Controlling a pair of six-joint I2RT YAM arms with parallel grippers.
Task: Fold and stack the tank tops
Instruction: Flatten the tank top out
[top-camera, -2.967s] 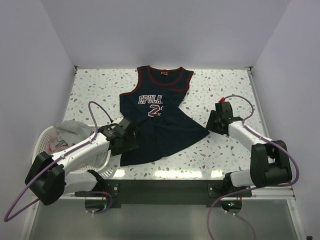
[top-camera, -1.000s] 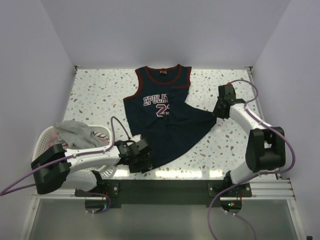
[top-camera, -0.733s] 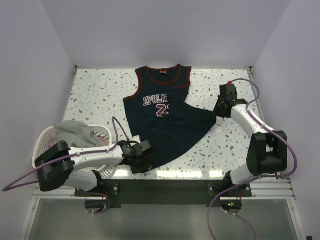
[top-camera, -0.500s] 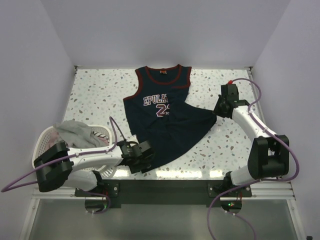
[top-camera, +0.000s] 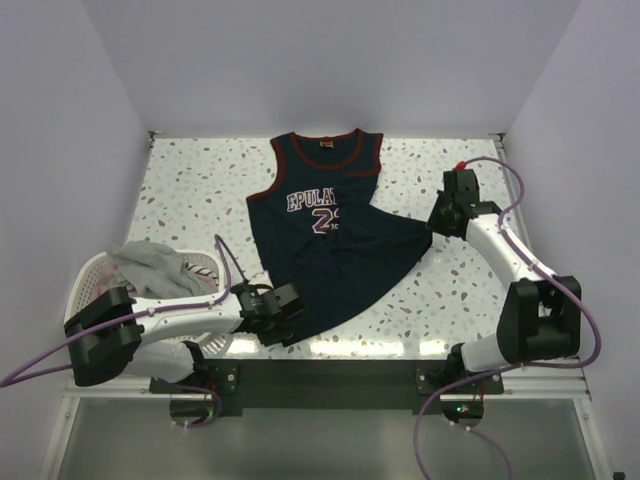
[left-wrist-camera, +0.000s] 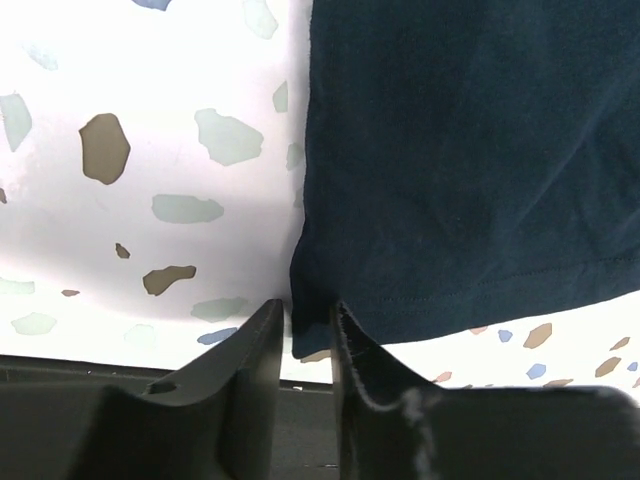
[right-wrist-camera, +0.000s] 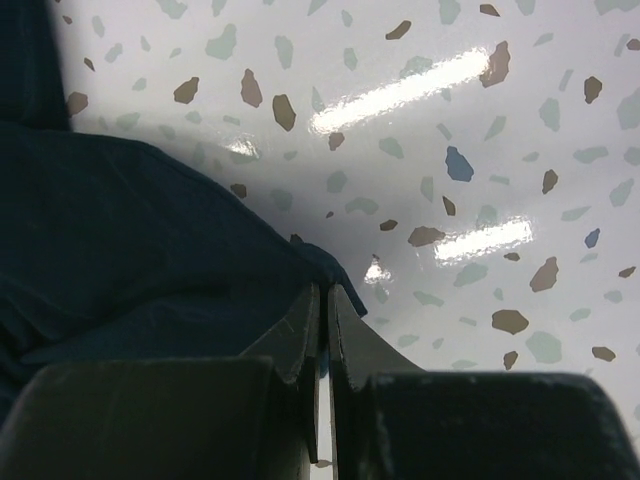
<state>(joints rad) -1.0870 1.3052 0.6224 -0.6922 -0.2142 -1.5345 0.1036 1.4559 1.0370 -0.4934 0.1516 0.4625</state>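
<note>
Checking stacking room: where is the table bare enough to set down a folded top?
Bare terrazzo table lies far left, between the navy jersey and the left wall, beyond the white basket; near right, between the jersey's hem and the right arm. Crowded at the near-left corner: basket, left hand.

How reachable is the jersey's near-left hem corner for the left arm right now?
Probably yes. The left pincer is low over the table, straddling that corner of the jersey. The hem sits in the gap between its jaws, not yet pinched, and nothing covers it.
</note>
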